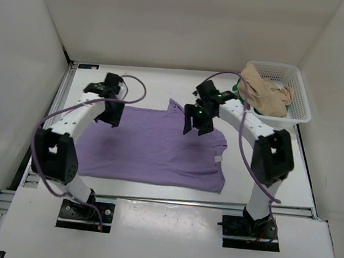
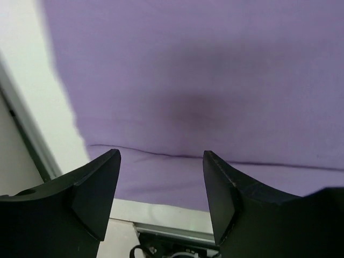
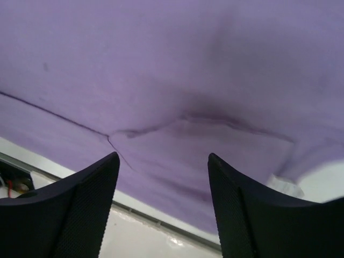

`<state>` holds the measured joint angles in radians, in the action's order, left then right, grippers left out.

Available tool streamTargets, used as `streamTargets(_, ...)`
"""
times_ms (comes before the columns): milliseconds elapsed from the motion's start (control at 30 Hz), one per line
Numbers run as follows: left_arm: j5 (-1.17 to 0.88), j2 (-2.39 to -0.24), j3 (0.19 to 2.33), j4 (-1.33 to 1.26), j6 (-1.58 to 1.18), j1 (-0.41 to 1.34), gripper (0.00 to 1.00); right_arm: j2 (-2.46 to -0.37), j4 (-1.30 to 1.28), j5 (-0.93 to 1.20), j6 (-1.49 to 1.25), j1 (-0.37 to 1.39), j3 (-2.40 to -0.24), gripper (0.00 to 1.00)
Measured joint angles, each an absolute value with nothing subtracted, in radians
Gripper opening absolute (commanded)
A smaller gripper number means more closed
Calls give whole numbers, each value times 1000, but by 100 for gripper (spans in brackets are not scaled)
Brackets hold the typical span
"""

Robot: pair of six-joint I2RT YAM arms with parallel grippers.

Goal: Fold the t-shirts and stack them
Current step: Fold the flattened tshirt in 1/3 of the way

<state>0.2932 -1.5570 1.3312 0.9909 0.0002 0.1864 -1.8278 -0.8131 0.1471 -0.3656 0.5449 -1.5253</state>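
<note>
Left side: the left gripper (image 1: 108,120) hangs over the far left part of the lavender t-shirt (image 1: 151,151). In the left wrist view its two black fingers (image 2: 94,188) stand well apart, with purple cloth (image 2: 215,80) and the white table edge showing in the gap between them. Nothing is held. That view also shows the shirt's left edge against the white table (image 2: 59,123) and one straight crease running across the fabric below the gap.

Centre: the lavender t-shirt lies spread flat on the table (image 1: 278,177) between the two arms. A pointed flap sticks out at its far edge, and a small white label (image 1: 218,159) sits near its right edge.

Right of centre: the right gripper (image 1: 197,124) is over the far right part of the same shirt. The right wrist view shows its jaws wide apart and empty, with fingers (image 3: 88,204) on either side of a folded, wrinkled patch of purple cloth (image 3: 161,64). The white label (image 3: 282,185) lies at the shirt's edge.

Far right: a white mesh basket (image 1: 301,96) stands at the table's far right corner. The tan t-shirt (image 1: 262,92) is bunched inside it and drapes over the left rim. A sliver of green cloth (image 1: 239,94) shows at that rim; whether it is a shirt cannot be told.
</note>
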Motion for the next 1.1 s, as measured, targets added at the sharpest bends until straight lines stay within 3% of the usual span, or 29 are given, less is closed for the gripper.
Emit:
streamTargets(167, 248, -1715, 1291, 989, 1, 324, 72, -2025, -820, 176, -327, 627, -1655, 73)
streamTargets(367, 155, -1866, 1414, 979, 1, 384, 72, -2073, -842, 154, -313, 701, -1646, 61)
streamTargets(500, 128, -1943, 1479, 949, 0, 384, 71, -2072, -828, 134, -319, 722, -1573, 46)
streamTargets(633, 129, -2023, 1484, 939, 1, 382, 71, -2069, -828, 126, -338, 719, -1522, 45)
streamTargets(700, 129, -2052, 1489, 946, 1, 382, 71, -2069, -828, 120, -344, 718, -1522, 36)
streamTargets(733, 131, -2049, 1489, 945, 1, 382, 71, -2069, -828, 116, -347, 718, -1521, 22)
streamTargets(833, 132, -2048, 1486, 942, 0, 382, 71, -2054, -807, 104, -360, 716, -1492, 2)
streamTargets(1100, 150, -2038, 1472, 937, 0, 382, 71, -1908, -714, 57, -394, 743, -1317, 0)
